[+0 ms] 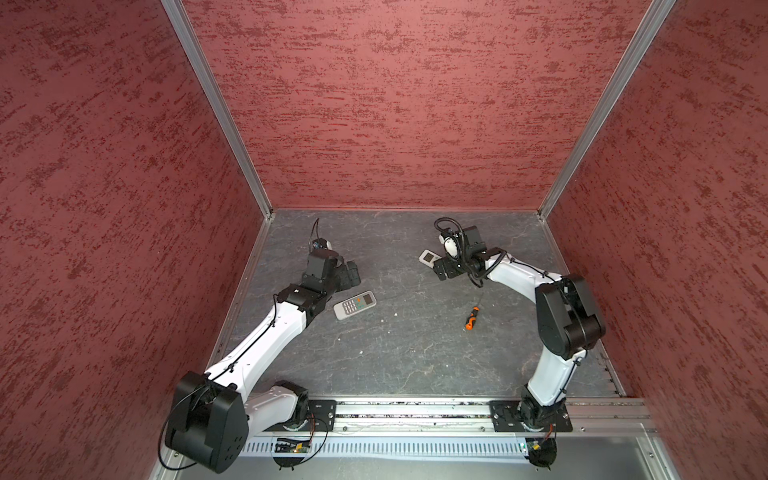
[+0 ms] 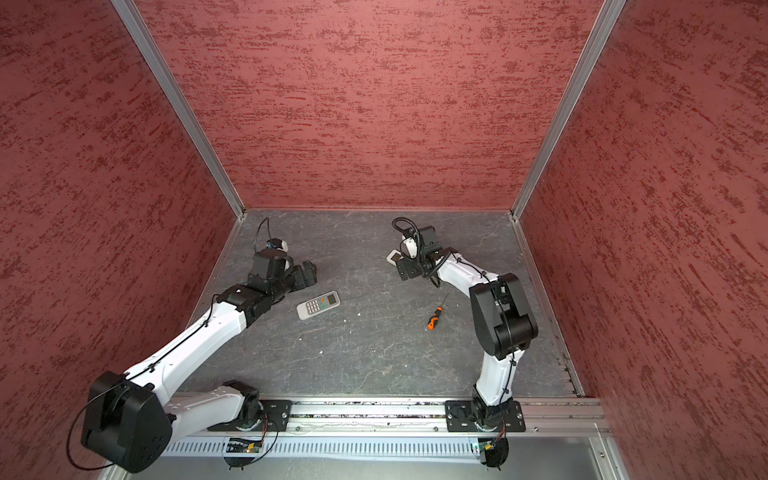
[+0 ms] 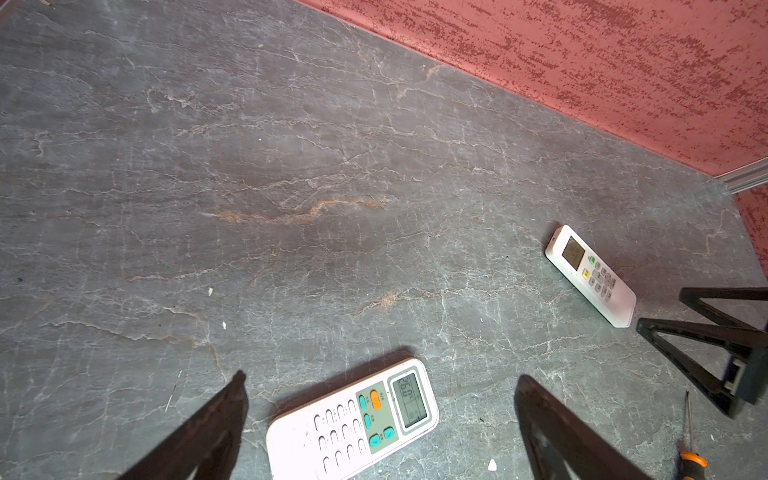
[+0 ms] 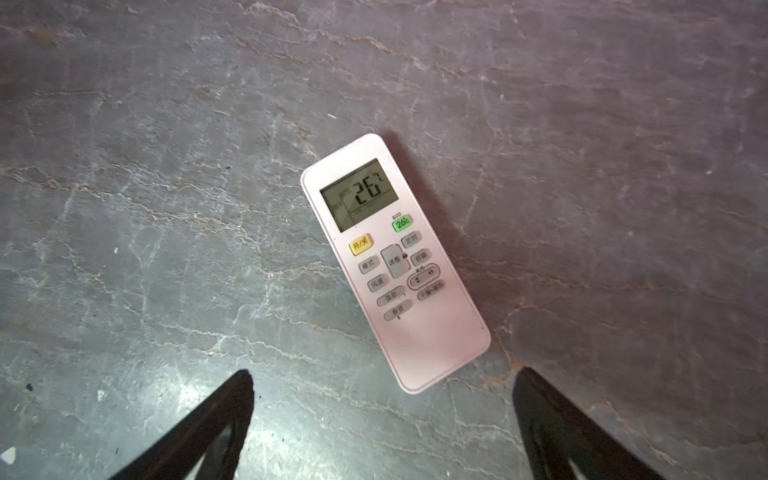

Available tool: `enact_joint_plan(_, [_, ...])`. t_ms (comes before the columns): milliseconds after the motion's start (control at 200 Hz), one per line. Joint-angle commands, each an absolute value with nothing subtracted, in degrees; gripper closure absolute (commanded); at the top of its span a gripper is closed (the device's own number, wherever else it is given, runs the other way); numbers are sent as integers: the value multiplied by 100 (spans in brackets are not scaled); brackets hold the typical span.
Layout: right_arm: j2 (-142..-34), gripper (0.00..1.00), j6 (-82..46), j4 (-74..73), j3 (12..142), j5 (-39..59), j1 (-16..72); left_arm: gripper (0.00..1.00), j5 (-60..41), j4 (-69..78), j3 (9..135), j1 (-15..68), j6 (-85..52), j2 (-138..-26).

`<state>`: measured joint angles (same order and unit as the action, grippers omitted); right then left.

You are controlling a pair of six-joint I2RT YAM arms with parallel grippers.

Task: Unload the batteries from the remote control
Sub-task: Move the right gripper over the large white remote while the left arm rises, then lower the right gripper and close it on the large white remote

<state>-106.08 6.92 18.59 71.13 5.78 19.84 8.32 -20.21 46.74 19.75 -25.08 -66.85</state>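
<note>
The batteries are unseen, presumably inside the face-up remotes. The slim remote point(image 4: 395, 262) lies beyond the screwdriver point(image 1: 471, 318), with the right gripper point(image 4: 384, 374) gaping over its end. It should straddle the long edges, then flip. The left gripper point(image 3: 381, 376), equally wide, hovers by the broad remote point(image 1: 354, 304), left of the screwdriver.

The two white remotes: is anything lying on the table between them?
Nothing. The left wrist view shows only bare grey table between the wider remote and the slimmer remote.
</note>
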Motion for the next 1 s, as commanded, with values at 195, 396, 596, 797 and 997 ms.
enact_joint_plan(195, [-11082, 1, 1023, 1971, 7579, 861, 1783, 1, 1050, -2187, 4810, 2030, -2524, -6697])
enact_joint_plan(396, [-11382, 1, 990, 1833, 7638, 1258, 1520, 1, 1107, -2157, 4795, 2035, -2514, -6723])
enact_joint_plan(596, [-11492, 1, 1022, 1826, 7712, 1465, 1415, 1, 1081, -2028, 4781, 2037, -2558, -6853])
enact_joint_plan(797, [-11661, 2, 1054, 2077, 7892, 1585, 1412, 1, 1046, -1983, 4825, 2039, -2566, -7000])
enact_joint_plan(997, [-11732, 3, 1053, 2161, 7979, 1682, 1407, 1, 1037, -1985, 4813, 2039, -2549, -6985])
